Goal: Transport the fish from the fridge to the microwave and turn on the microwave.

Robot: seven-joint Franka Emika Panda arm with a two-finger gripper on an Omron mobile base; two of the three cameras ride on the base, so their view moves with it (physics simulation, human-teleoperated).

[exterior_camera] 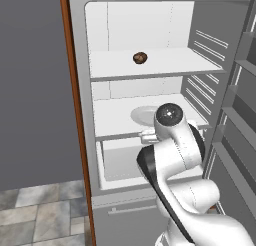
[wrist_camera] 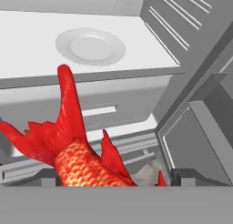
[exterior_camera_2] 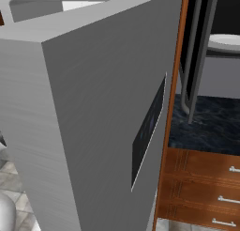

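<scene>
The fridge (exterior_camera: 150, 90) stands open in the left base view, its white shelves bare but for a round dark brown ball (exterior_camera: 140, 58) on the upper shelf at about 12 o'clock and a pale plate (exterior_camera: 144, 115) on the middle shelf, partly hidden behind the white arm. In the hand view the fish (wrist_camera: 77, 155) rises from the bottom edge between the two dark tips of the claw (wrist_camera: 113, 181), its scaled orange body at 6 o'clock and its forked red tail pointing up toward 11 o'clock; the claw is open around the fish, with the tips set wide on either side of the body. Behind the tail lies the plate (wrist_camera: 91, 46) on its shelf at 12 o'clock, and below it the drawer front with its bar handle (wrist_camera: 98, 111). The fridge door with its racks (wrist_camera: 200, 127) fills the 3 o'clock side. In the right base view the grey outer face of the fridge door (exterior_camera_2: 93, 108) takes up most of the frame, with wooden drawers (exterior_camera_2: 201, 188) and a dark desk (exterior_camera_2: 206, 127) at 4 o'clock.
</scene>
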